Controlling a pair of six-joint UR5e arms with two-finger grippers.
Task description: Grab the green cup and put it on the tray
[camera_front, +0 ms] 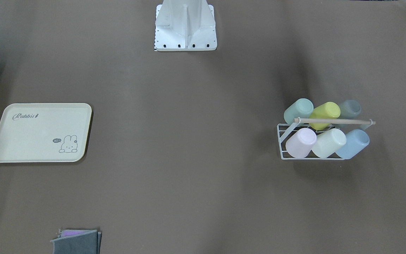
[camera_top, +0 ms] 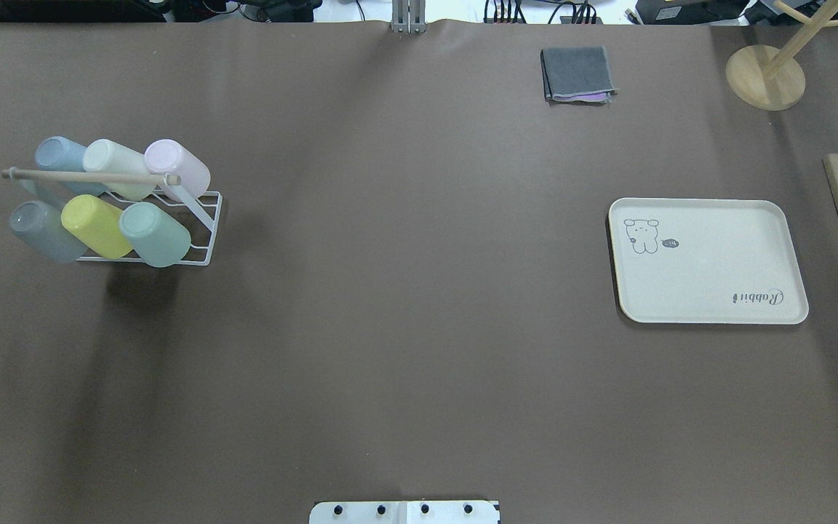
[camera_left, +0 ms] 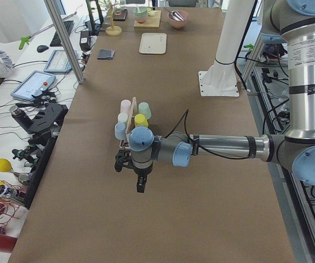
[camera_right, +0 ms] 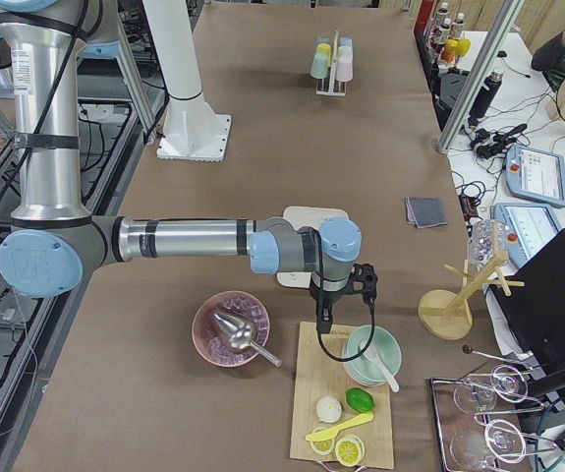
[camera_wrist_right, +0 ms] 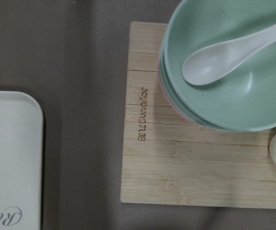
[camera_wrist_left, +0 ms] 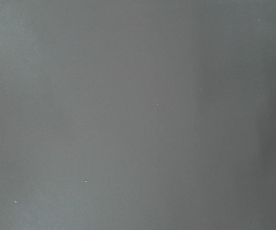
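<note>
1. Cup of mint-green plastic (camera_top: pixel 156 233) lies tilted on a white wire rack (camera_top: pixel 215 225), at one end of its row, touching a yellow plastic cup (camera_top: pixel 95 225).
2. The flat cream rectangular tray (camera_top: pixel 717 247) sits well apart from it, across the brown table (camera_top: pixel 419 327).
3. The left gripper (camera_left: pixel 139 183) hovers near the rack. I cannot tell whether its fingers are spread.
4. The right gripper (camera_right: pixel 324 317) hangs between the tray and a wooden cutting board (camera_wrist_right: pixel 176 167). Its fingers' state is equally unclear.

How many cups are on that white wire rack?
6, in two rows of three. Far from the robot: blue cup, cream cup, pink cup. Nearer: grey cup, yellow cup, green cup.
</note>
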